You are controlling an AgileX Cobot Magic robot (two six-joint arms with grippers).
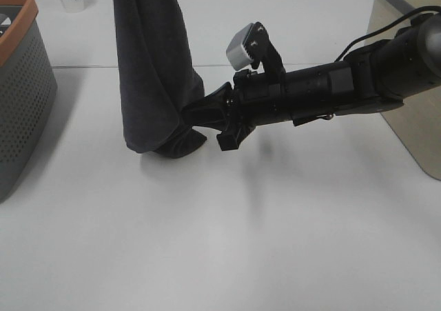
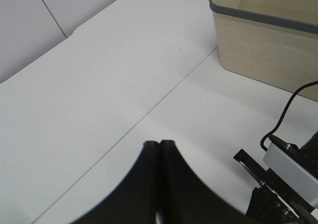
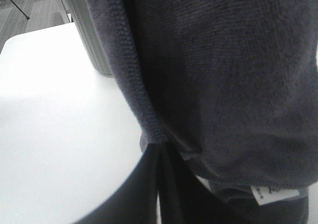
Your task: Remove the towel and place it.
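High view looks down; right wrist sits close against towel (image 3: 223, 75).

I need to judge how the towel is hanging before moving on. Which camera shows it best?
Exterior high: the towel hangs from above the frame, its lower end bunched on the table. The right wrist shows only part of it close up; the left wrist shows none.

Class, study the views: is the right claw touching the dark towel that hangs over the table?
Touching. The right wrist view shows the right claw shut on the hemmed edge of the towel, with cloth bunched at its tips.
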